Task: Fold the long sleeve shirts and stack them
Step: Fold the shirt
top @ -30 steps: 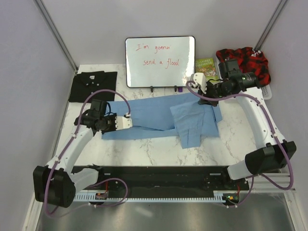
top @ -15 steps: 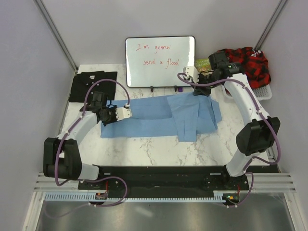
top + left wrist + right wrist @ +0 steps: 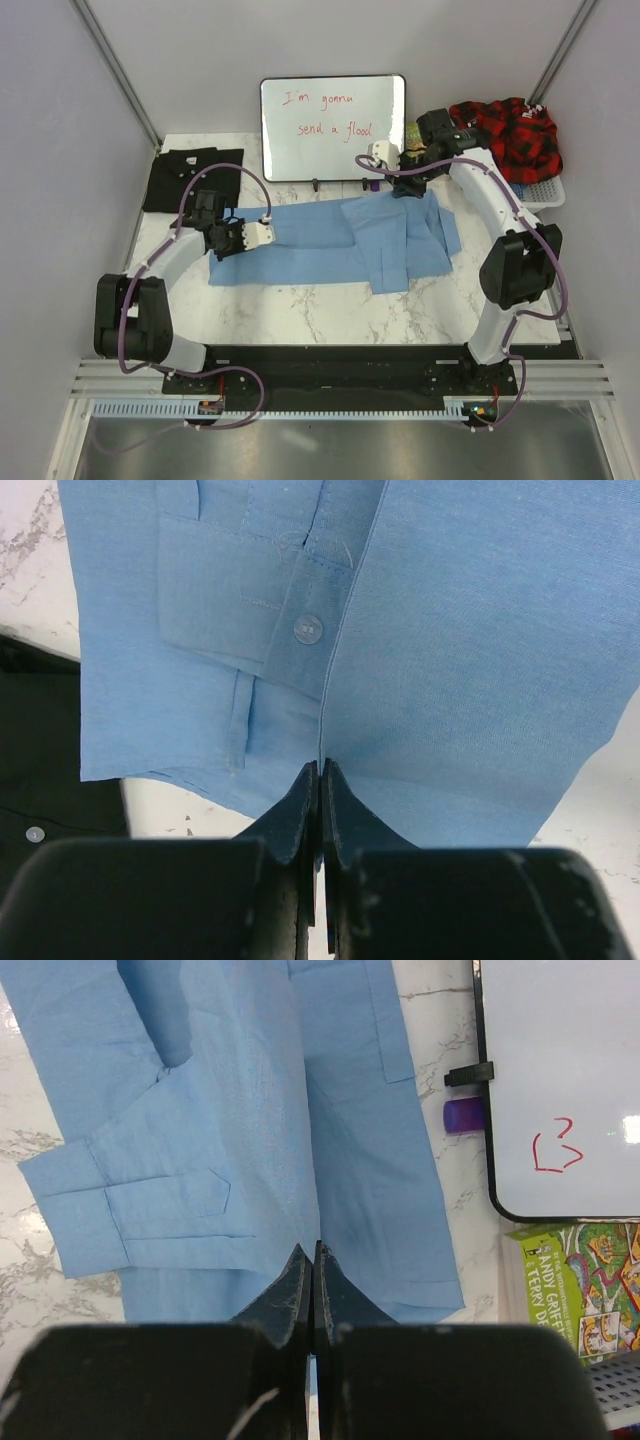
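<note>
Cloth of the light blue shirt point(image 3: 300, 250) lies mid-table, long axis 9 to 3 o'clock, its 3 o'clock end folded over; collar end unclear. Left gripper point(image 3: 320, 772) and right gripper point(image 3: 312, 1250) each clamp its edge, closed tight. Black shirt point(image 3: 192, 178) sits folded at 10 o'clock on the marble table point(image 3: 300, 310); whiteboard point(image 3: 333, 128) at 12, grey walls point(image 3: 60, 150)

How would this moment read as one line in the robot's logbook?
step: fold light blue shirt | left jaws: shut on its left end | right jaws: shut on its far edge | black shirt: folded, far left
</note>
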Motion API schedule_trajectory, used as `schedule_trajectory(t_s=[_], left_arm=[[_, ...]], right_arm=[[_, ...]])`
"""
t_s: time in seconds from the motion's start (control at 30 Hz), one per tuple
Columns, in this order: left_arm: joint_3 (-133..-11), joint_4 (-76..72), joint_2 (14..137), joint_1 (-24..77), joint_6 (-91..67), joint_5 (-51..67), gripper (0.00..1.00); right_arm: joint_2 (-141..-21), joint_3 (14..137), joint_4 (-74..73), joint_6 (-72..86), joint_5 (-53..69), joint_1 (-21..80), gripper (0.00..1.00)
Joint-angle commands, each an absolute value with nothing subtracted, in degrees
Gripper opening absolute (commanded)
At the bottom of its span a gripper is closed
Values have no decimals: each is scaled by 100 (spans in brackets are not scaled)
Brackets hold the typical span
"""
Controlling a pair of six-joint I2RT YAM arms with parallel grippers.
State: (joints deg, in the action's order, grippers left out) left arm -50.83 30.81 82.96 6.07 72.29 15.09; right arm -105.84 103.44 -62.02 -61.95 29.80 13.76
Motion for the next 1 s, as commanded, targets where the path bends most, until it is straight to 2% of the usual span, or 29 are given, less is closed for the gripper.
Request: schedule_trajectory(t_s=[0.0,0.3,0.47,0.5,0.57,0.6,0.67,0.7,0.73,0.87,0.93,0.97], left_arm=[[-5098,2830,8385,554,7172,1521,6],[-5159,2769,8622,492,6961,1389,8],[-5194,2707,8850,483,6838,1328,10],[-5203,2646,8946,483,6794,1292,12],[-5352,2654,9052,466,6558,1231,18],[-5544,2741,9079,388,6444,1257,26],[-5852,3048,9079,229,6031,1598,35],[-6149,3433,9044,115,5925,1739,44],[-6213,3532,8905,88,5767,1888,47],[-6188,3867,8368,140,5512,2267,51],[-6056,3972,8288,316,5327,2277,52],[-5995,3981,8288,447,5291,2250,51]], right_arm=[[-10626,10239,-5766,-6214,2927,1389,0],[-10986,10336,-5502,-6135,2883,1398,0],[-11083,10125,-5020,-5977,2804,1415,4],[-11092,10116,-4984,-5881,2752,1424,10],[-11136,10151,-4887,-5653,2655,1433,29],[-11153,10291,-4887,-5286,2472,1415,46],[-11083,10476,-5000,-4889,2338,1284,61],[-10961,10651,-5114,-4739,2329,1179,71],[-10890,10731,-5272,-4450,2486,1073,74],[-10355,10312,-6299,-4026,2812,546,73],[-9950,9530,-6511,-3955,2839,440,66],[-9845,9284,-6547,-3999,2769,422,56]])
